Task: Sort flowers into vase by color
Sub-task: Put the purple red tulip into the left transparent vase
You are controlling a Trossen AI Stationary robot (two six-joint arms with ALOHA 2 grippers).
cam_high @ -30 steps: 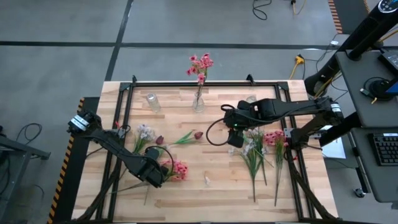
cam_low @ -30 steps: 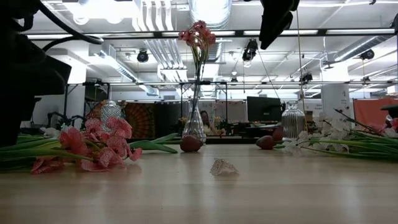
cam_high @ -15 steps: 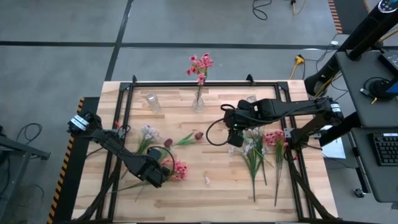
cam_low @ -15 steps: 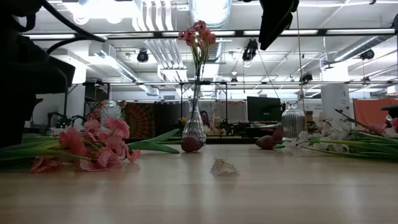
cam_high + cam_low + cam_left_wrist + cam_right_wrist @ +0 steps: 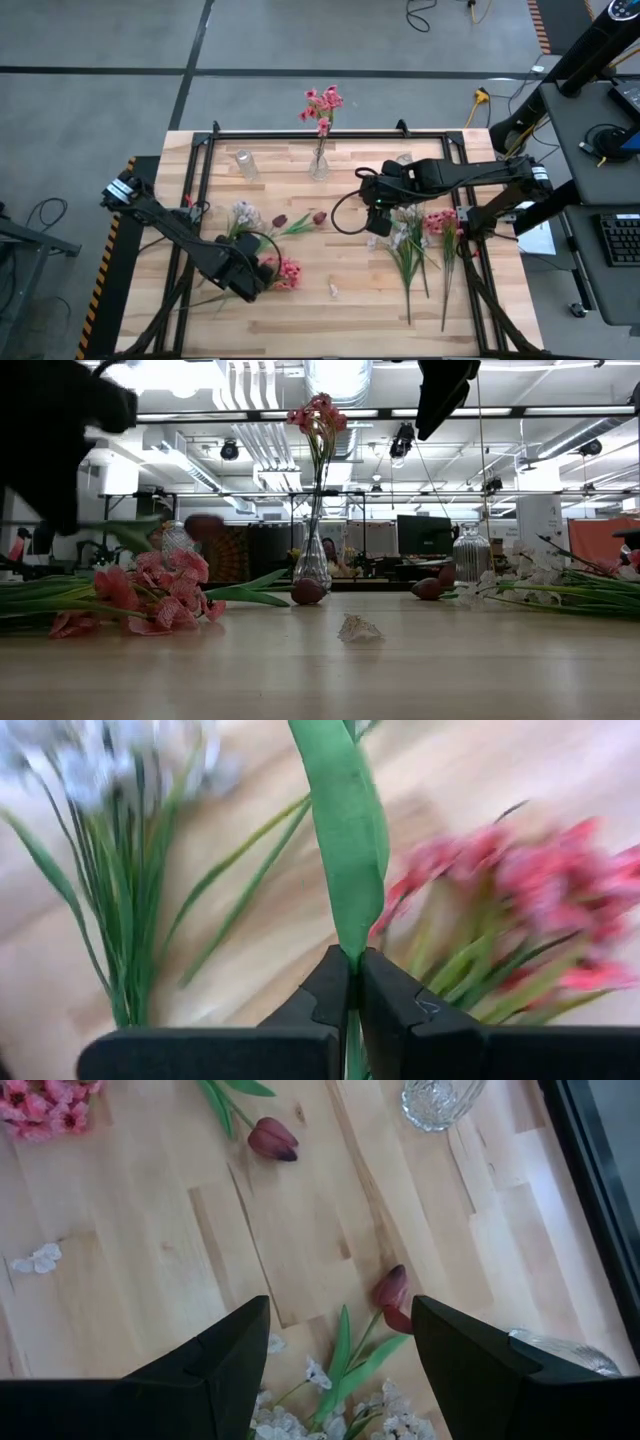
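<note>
We see our left gripper clenched on the green stem of a dark red tulip, whose bud stands out ahead of the fingers, lifted off the table. The pink blooms lie just beside this gripper, and the white-lavender spray lies beyond it. Our right gripper hangs with fingers spread and empty; another dark red bud lies just ahead of it.
</note>
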